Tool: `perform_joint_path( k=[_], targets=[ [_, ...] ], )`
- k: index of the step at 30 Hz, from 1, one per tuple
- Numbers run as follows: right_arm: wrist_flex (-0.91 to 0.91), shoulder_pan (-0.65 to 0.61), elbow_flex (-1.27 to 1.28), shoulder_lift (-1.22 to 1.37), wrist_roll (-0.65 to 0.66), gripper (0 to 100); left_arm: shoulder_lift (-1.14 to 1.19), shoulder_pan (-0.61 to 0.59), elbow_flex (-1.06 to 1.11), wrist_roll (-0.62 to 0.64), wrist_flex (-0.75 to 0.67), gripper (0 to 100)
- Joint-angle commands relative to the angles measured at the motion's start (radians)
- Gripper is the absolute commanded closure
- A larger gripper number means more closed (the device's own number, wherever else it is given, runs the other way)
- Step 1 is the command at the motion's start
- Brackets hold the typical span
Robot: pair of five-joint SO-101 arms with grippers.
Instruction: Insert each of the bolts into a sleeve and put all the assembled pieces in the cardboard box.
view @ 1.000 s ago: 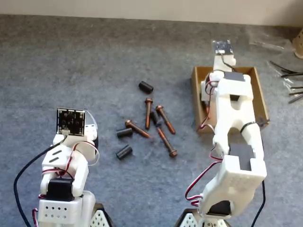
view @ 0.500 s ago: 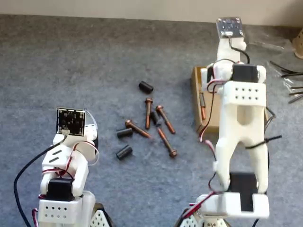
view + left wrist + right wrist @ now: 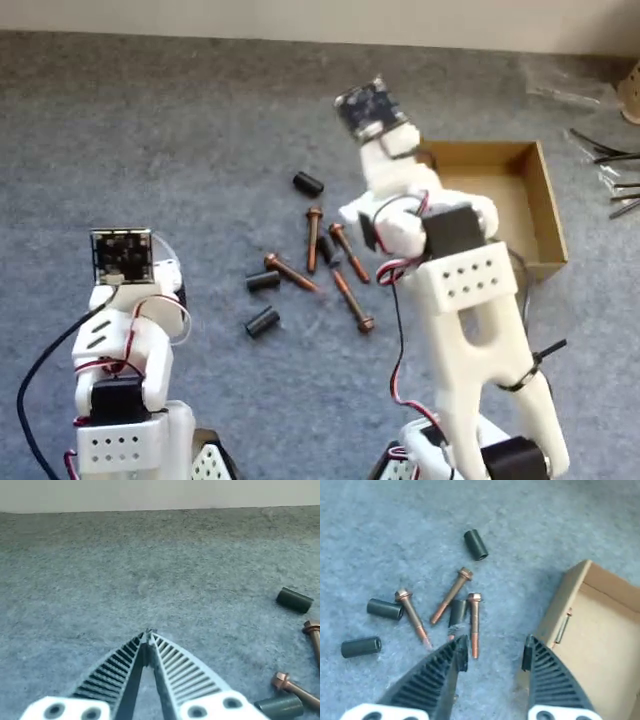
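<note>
Four copper-coloured bolts [image 3: 314, 238] lie loose on the grey mat [image 3: 150, 130] at mid-table in the high view; four dark sleeves [image 3: 262, 322] are scattered among and around them, one lying between two bolts. The cardboard box [image 3: 545, 205] sits to their right, its left side partly hidden by the right arm [image 3: 470, 290], which leans in between pile and box. The left arm [image 3: 125, 340] stands apart at the near left, and thin dark tools [image 3: 610, 165] lie beyond the box at the table's edge.

From the left wrist, the left gripper [image 3: 149, 636] has its jaws pressed together on nothing, over the mat; two sleeves and two bolt heads lie off to one side.

From the right wrist, the right gripper [image 3: 495, 652] hangs with jaws partly open and empty, above the gap between the bolts and the box wall. One of its fingers [image 3: 445, 665] hides all but the tip of one bolt; a slim rod [image 3: 562, 626], possibly a bolt, leans inside the box against its wall.
</note>
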Motion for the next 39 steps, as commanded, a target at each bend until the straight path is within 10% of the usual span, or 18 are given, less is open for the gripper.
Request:
perform_joint_path(
  k=[1, 15, 39],
  targets=[
    [-0.107, -0.033, 0.094, -0.061, 0.006, 83.6, -0.008, -0.033, -0.008, 0.008, -0.020, 99],
    [-0.352, -0.114, 0.351, -0.033, 0.014, 83.6, -0.008, -0.110, -0.010, 0.008, -0.023, 99],
    [-0.397, -0.120, -0.025, 0.621, 0.066, 83.6, -0.008, -0.191, 0.024, 0.008, -0.025, 99]
  ],
)
